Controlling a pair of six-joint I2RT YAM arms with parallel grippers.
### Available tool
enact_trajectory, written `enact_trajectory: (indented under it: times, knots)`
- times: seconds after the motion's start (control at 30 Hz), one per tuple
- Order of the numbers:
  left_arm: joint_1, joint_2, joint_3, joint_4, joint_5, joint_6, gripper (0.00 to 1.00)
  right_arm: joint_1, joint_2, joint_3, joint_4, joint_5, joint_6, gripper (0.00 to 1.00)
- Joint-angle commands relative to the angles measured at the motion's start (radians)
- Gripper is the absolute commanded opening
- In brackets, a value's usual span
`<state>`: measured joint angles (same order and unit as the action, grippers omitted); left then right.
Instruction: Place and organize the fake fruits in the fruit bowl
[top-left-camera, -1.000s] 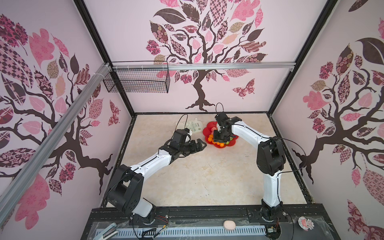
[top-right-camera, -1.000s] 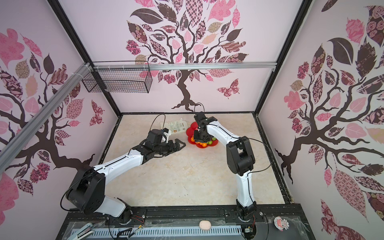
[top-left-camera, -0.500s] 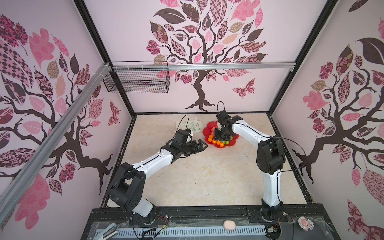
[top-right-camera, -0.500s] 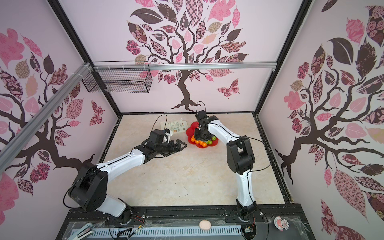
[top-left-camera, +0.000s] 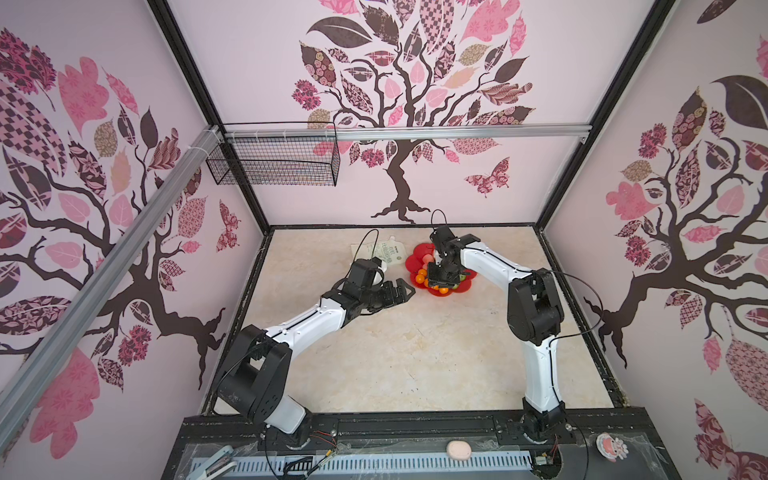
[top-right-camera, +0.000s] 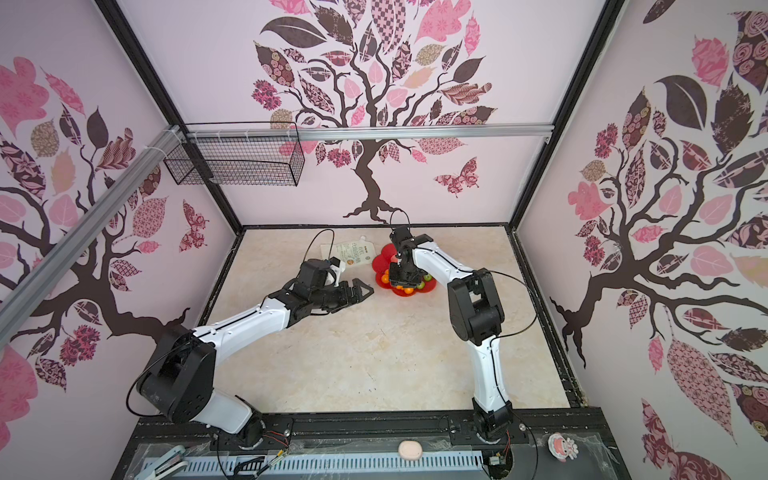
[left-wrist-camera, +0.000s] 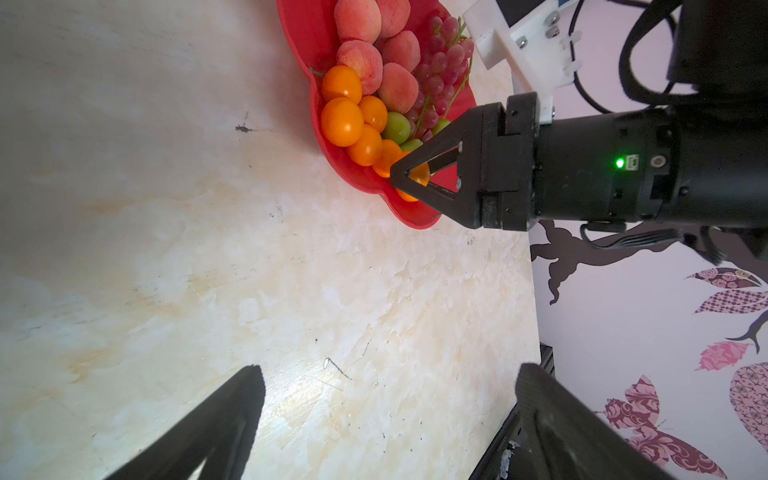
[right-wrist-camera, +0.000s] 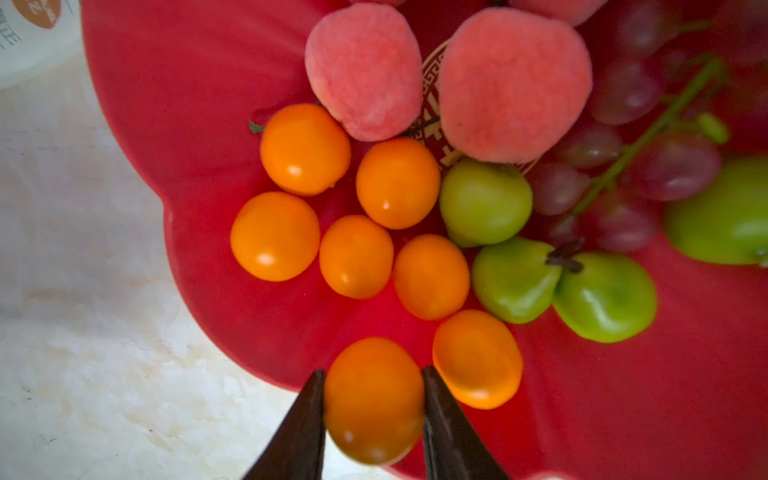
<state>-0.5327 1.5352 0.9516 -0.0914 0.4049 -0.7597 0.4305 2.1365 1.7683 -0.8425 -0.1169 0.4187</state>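
Observation:
The red scalloped fruit bowl (top-left-camera: 411, 264) (top-right-camera: 380, 262) (right-wrist-camera: 174, 83) sits at the back of the table. In it lie pink peaches (right-wrist-camera: 365, 70), green fruits (right-wrist-camera: 484, 203), a grape bunch (right-wrist-camera: 623, 166) and several orange tangerines (right-wrist-camera: 303, 149). My right gripper (top-left-camera: 441, 286) (top-right-camera: 404, 286) (right-wrist-camera: 372, 374) points down over the bowl's near rim, shut on one tangerine (right-wrist-camera: 374, 403) (left-wrist-camera: 417, 174). My left gripper (top-left-camera: 405, 286) (top-right-camera: 363, 291) (left-wrist-camera: 390, 374) hovers just left of the bowl, open and holding nothing.
A white printed pouch (top-left-camera: 380, 251) lies right behind the left gripper, touching the bowl's left side. A black wire basket (top-left-camera: 274, 162) hangs on the back wall. A pale pink lump (top-left-camera: 458, 449) rests on the front ledge. Walls close in three sides.
The right gripper has shifted slightly over the bowl's near side, still holding the tangerine. The left arm has barely moved.

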Motion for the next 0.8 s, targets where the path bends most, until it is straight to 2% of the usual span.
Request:
enact_trajectory:
  times: [0.0,0.47,0.67,0.77]
  knots:
    - [-0.003,0.000,0.007,0.014,-0.002,0.007,0.98,-0.001,0.046,0.027,-0.038,-0.004,-0.010,0.40]
    - [-0.003,-0.043,0.016,-0.011,-0.020,0.039,0.98,-0.001,-0.040,0.103,-0.078,0.027,-0.020,0.45]
    - [-0.004,-0.165,0.009,-0.074,-0.153,0.139,0.98,-0.001,-0.160,0.070,-0.060,0.082,-0.040,0.51]
    - [-0.003,-0.251,-0.013,-0.091,-0.226,0.186,0.98,-0.001,-0.267,-0.036,0.024,0.105,-0.047,0.55]
